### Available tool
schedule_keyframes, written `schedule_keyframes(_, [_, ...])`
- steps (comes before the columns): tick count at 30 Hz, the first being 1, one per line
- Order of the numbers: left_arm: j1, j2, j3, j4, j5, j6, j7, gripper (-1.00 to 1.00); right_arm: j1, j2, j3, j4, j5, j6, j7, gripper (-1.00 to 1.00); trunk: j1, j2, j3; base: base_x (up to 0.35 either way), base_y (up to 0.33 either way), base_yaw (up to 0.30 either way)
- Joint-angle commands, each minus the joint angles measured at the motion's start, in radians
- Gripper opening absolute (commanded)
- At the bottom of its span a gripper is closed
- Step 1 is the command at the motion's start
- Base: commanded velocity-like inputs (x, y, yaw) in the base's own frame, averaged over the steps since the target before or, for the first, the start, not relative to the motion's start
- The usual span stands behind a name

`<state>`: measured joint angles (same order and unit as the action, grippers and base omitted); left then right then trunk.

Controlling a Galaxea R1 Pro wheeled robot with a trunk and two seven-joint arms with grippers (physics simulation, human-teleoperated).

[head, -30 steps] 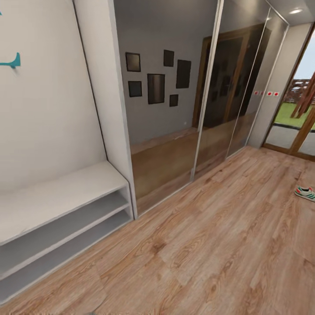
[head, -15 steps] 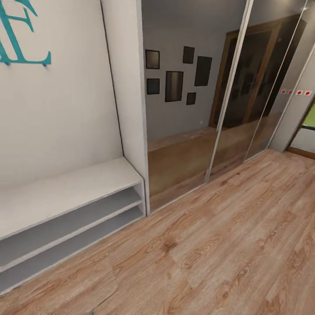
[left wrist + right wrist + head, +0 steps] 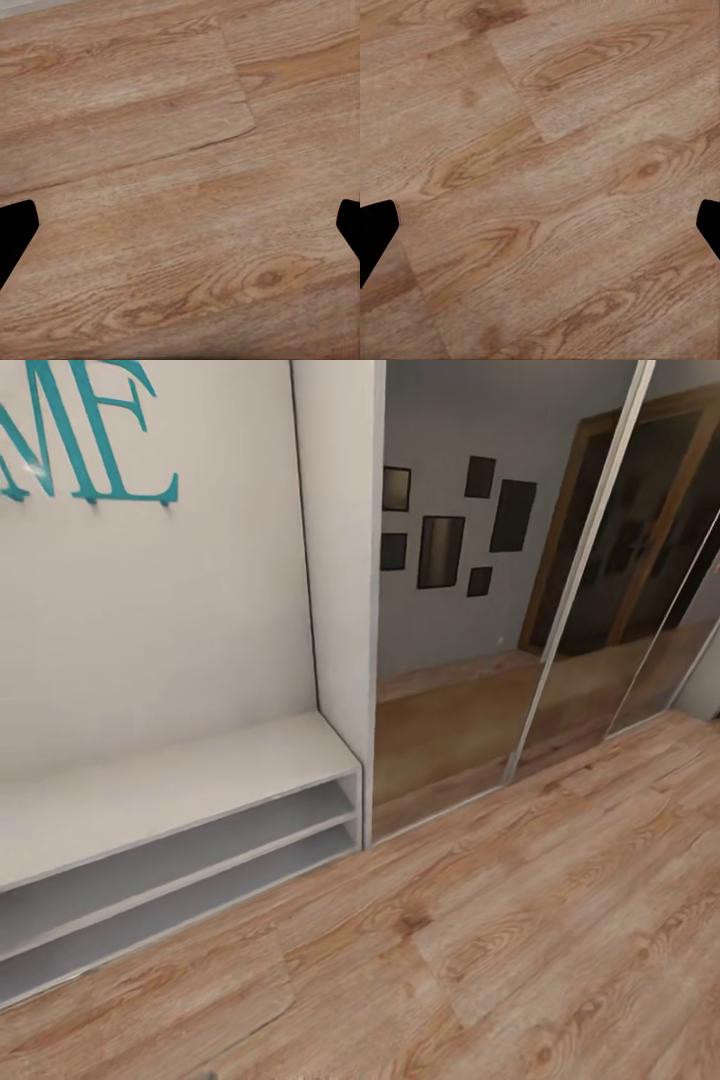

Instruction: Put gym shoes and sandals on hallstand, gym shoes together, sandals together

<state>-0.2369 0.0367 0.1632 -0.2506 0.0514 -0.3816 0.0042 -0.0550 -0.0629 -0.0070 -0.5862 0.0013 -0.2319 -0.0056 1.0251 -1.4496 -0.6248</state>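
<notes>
The hallstand (image 3: 180, 785) stands against the white wall at the left of the head view, a low white-grey bench top with two open shelves under it, all bare. In front of it spreads the corridor floor (image 3: 500, 930) of light brown wood planks. The gym shoes and the sandals are out of view. My left gripper (image 3: 180, 232) hangs open over bare planks, its dark fingertips (image 3: 15, 232) far apart with nothing between them. My right gripper (image 3: 540, 232) is open the same way above the floor, fingertips (image 3: 375, 232) at the picture's sides.
Teal letters (image 3: 90, 440) hang on the wall above the hallstand. A white post (image 3: 340, 590) ends the unit on its right. Mirrored sliding wardrobe doors (image 3: 470, 640) run on to the right, reflecting dark picture frames and a wooden door.
The head camera has swung left: the hallstand and mirror doors sit further right in the picture, more teal lettering shows, and the gym shoe and glass door at the right edge have left the picture.
</notes>
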Motion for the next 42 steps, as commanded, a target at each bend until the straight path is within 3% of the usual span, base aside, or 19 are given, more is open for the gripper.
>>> schedule_keyframes(1, [-0.001, 0.0, -0.002, 0.001, 0.005, -0.003, 0.0, 1.0, 0.0, 0.0, -0.001, 0.0, 0.0, -0.003, -0.001, 1.0, 0.0, 0.0, -0.002, 0.0, 0.0, 0.242])
schedule_keyframes(42, [-0.001, -0.001, -0.002, 0.002, 0.005, -0.003, 0.0, 1.0, 0.0, 0.0, -0.001, 0.0, 0.0, -0.004, -0.001, 1.0, 0.0, 0.0, -0.039, 0.0, 0.0, 0.242])
